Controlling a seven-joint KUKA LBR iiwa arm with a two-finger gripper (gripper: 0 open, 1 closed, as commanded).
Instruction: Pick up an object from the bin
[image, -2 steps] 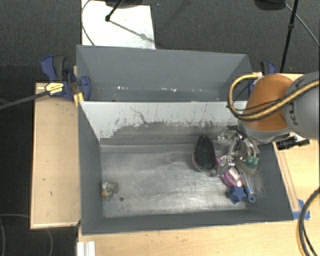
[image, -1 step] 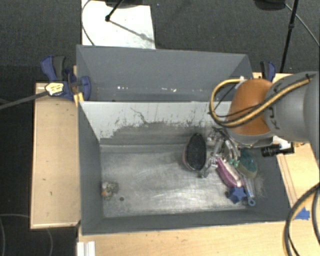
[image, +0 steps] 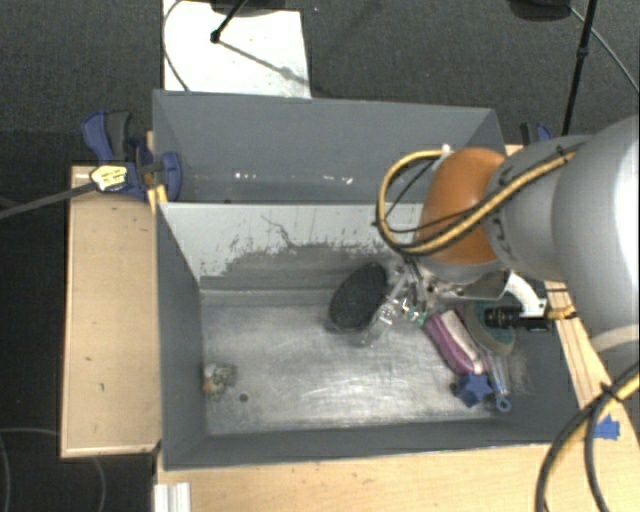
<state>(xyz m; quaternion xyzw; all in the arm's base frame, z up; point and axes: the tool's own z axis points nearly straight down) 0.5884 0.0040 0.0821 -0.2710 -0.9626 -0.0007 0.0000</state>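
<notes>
My hand low in the bin, beside a black oval lump

My hand is down near the floor of the bin, with the black oval lump just beside it, away from my arm. I cannot tell whether the hand is spread or pressed together. A purple tube and a blue piece lie close behind, under my wrist. An off-centre squeeze could push the rounded lump away, or my wrist might drag the tube.

Bin: grey metal, matt, floor scuffed and scratched bright. Black oval lump: rough, grainy, dull. Purple tube: smooth plastic, slight sheen. Blue piece: smooth plastic. Orange wrist cover: smooth, semi-gloss. Arm casing: smooth satin grey.
</notes>
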